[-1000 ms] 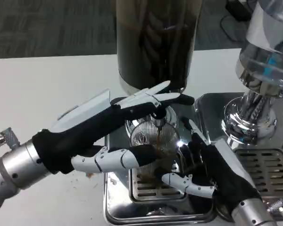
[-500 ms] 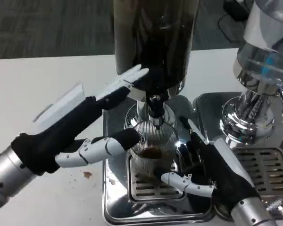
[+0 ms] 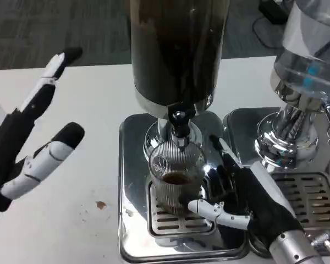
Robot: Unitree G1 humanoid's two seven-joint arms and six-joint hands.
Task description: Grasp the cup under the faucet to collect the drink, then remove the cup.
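White table [image 3: 93, 99], cup [image 3: 176, 179] under faucet [image 3: 180, 127], right hand [image 3: 247, 201] open beside it, left hand [image 3: 30, 148] open, apart.

Setting: likely an office or lab demo space. Grey carpet tiles [image 3: 55, 27] across top of frame, white table [image 3: 82, 99], black cables [image 3: 272, 11] upper right, two chrome-based drink dispensers [image 3: 179, 55] centre and right.

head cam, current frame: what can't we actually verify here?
- Right hand open beside the cup: the contact side faces away; whether it touches is unclear.
- Fill level: dark liquid shows inside, ribbed glass hides its depth.
- Faucet: flowing or stopped, too small to tell.
- Left hand: palm and wrist cut by the left edge.
- Second dispenser: cropped at right.
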